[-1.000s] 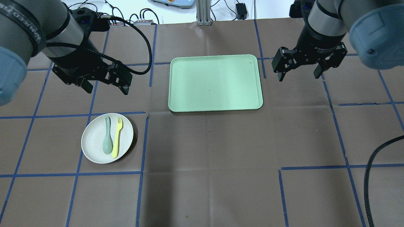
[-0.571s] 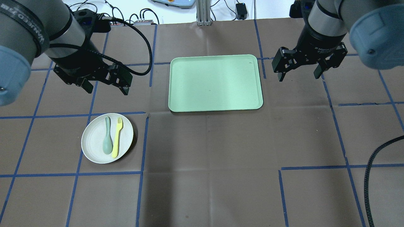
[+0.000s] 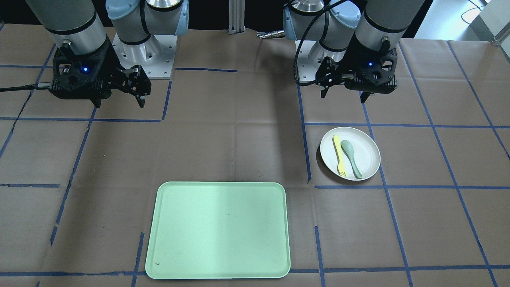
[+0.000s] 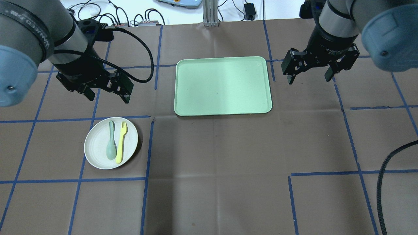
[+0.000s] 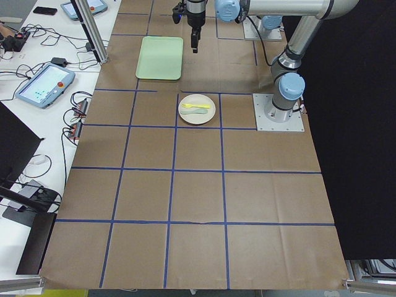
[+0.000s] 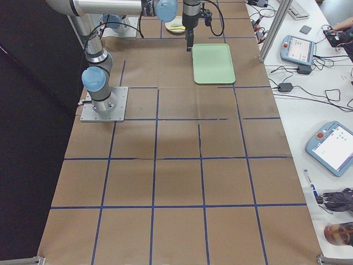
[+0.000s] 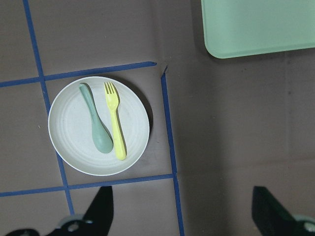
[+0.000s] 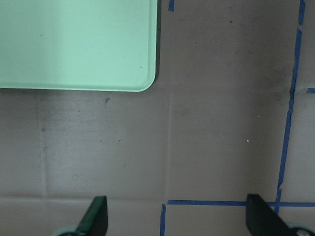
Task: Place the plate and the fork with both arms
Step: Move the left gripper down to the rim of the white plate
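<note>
The off-white plate lies on the table at the left; it also shows in the front view and the left wrist view. On it lie the pale-yellow fork and a grey-green spoon. My left gripper is open and empty, hovering above the table beside the plate. My right gripper is open and empty, right of the mint-green tray.
The tray sits at the table's middle, far side from the robot. Blue tape lines grid the brown paper. A black cable hangs at the right. Tablets and cables lie beyond the table's far edge.
My left gripper has moved toward the plate and slightly left. The right gripper, the plate and the cutlery have not moved.
</note>
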